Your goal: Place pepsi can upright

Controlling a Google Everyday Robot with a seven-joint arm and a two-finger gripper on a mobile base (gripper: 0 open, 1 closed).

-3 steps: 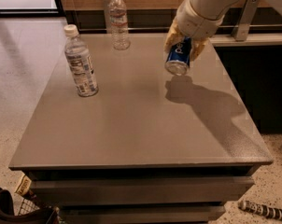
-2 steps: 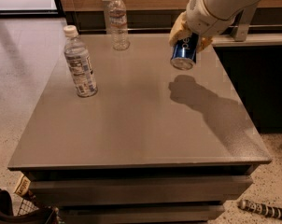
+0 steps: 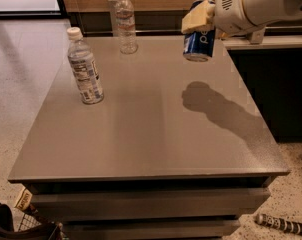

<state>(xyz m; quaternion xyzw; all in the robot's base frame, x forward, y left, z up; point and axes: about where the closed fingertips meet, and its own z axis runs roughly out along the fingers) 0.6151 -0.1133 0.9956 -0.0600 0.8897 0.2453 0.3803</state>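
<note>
My jaws are clenched on the pepsi can [image 3: 198, 46], one tan finger pad [image 3: 193, 18] pressed to its upper side. My gripper [image 3: 203, 20] hangs in the air over the far right part of the grey table [image 3: 141, 144]. The can is clear of the surface, clearly tilted and not yet upright, a silver end facing down.

Nearest, on the floor, sit a wire basket [image 3: 21, 225] at the left and a striped object [image 3: 281, 224] at the right. On the table, my shadow [image 3: 211, 104] falls below the can. At the left stands a water bottle [image 3: 85, 66], upright, and a second water bottle [image 3: 126, 23] stands near the far edge, well apart from the can.
</note>
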